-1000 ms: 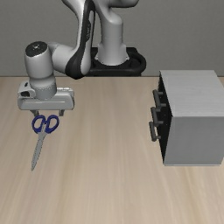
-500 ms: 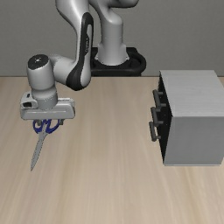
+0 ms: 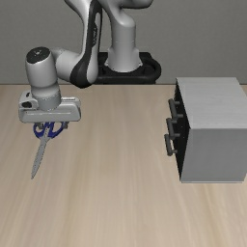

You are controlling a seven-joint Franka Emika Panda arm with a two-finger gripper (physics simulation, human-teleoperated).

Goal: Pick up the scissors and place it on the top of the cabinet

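Observation:
The scissors (image 3: 41,150) have blue handles and a long grey blade pointing toward the lower edge of the exterior view. My gripper (image 3: 45,124) stands right over the blue handles on the exterior view's left, its fingers shut on the handle end. The scissors hang from it, slightly off the wooden table (image 3: 106,183). The grey cabinet (image 3: 210,133) stands on the exterior view's right, well apart from the gripper, and nothing lies on its flat top (image 3: 210,94).
The cabinet's drawer fronts with dark handles (image 3: 172,123) face the exterior view's left. The robot's black base (image 3: 130,69) sits at the table's far edge. Bare wooden table lies between the scissors and the cabinet.
The gripper came down onto the scissors' handles, closed, and has now risen a little. The scissors have moved up and slightly left with it.

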